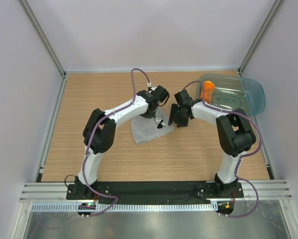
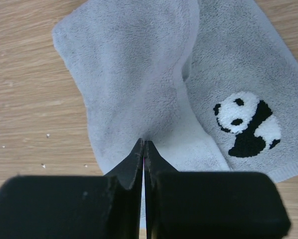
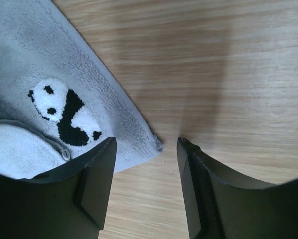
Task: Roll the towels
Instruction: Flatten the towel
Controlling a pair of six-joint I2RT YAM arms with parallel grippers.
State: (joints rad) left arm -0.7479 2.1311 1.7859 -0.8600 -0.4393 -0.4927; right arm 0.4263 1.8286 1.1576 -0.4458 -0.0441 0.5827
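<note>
The grey towel [image 1: 146,130] with a panda [image 2: 246,124] on it lies partly folded in the middle of the wooden surface [image 1: 89,99]. The left pincer [image 2: 144,144] is pressed together, with its tips right at a raised fold of this towel. The right pincer [image 3: 146,142] is spread, with the towel's corner by the panda between its 2 fingers, and the orange towel [image 1: 207,91] sits rolled up in the blue-green tub [image 1: 253,94] at the far right.
</note>
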